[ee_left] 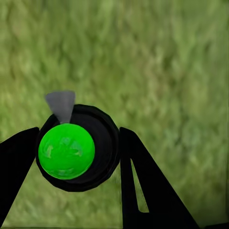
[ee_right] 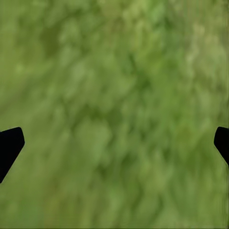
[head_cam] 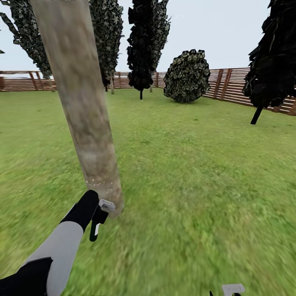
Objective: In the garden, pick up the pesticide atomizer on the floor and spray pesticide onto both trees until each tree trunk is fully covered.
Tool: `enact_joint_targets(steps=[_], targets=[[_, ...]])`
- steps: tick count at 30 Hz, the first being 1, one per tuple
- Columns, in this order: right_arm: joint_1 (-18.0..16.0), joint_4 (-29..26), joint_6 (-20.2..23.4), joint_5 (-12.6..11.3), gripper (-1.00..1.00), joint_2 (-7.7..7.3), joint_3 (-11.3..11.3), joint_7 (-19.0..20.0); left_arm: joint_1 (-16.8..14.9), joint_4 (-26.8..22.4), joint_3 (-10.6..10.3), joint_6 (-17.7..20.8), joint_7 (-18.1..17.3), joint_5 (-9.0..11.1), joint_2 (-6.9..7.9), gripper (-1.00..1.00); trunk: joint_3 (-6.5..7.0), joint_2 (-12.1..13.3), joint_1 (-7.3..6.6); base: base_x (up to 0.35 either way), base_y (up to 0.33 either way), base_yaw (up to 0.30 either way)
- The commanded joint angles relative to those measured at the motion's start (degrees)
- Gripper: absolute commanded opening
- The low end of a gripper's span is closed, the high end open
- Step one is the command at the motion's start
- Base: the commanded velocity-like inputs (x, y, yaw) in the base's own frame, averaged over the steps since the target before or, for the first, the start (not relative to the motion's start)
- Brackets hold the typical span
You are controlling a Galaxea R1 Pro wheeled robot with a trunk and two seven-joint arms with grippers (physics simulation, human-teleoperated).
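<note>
The left end effector [ee_left: 76, 157] is clamped on the atomizer [ee_left: 78, 148]: in the left wrist view its two black fingers [ee_left: 143, 181] press on either side of a round, near-black body whose top shows bright green, with a small grey wedge sticking out from its rim, all seen over blurred grass [ee_left: 167, 62]. In the head view the left arm [head_cam: 57, 250] reaches forward to the foot of a thick, mottled grey-brown trunk [head_cam: 82, 102], and the left end effector [head_cam: 100, 216] sits just beside it, low down near the lawn [head_cam: 197, 164]; a sprinkle of pale specks lies on the trunk right above it. The trunk leans across the head view's left side. The right end effector [ee_right: 114, 148] is spread wide, with only its two dark fingertips [ee_right: 9, 143] at the edges of the right wrist view and nothing but grass between them. Beyond stand dark columnar trees [head_cam: 146, 41], a round shrub [head_cam: 187, 76] and a brown slatted fence [head_cam: 230, 84].
</note>
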Motion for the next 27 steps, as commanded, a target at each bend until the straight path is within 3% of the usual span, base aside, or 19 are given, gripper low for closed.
enact_joint_targets(steps=[1, 16, 27], targets=[[-0.03, 0.09, -0.20, 0.60, 1.00, 0.00, -0.32, -0.27, -0.06, -0.06, 0.40, 0.09, -0.49, -0.63, -0.10, -1.00, -0.06, -0.02, -0.01, 0.025, -0.270, 0.278], [-0.05, 0.09, -0.20, 0.68, 1.00, 0.02, -0.32, -0.27, -0.06, -0.14, 0.32, 0.09, -0.37, -0.63, -0.01, -1.00, -0.06, -0.02, -0.01, -0.017, -0.268, 0.129], [-0.03, 0.10, -0.20, 0.69, 1.00, 0.03, -0.32, -0.27, -0.06, -0.15, 0.48, 0.10, -0.31, -0.56, -0.27, -1.00, -0.06, -0.02, -0.01, 0.073, -0.068, 0.263]])
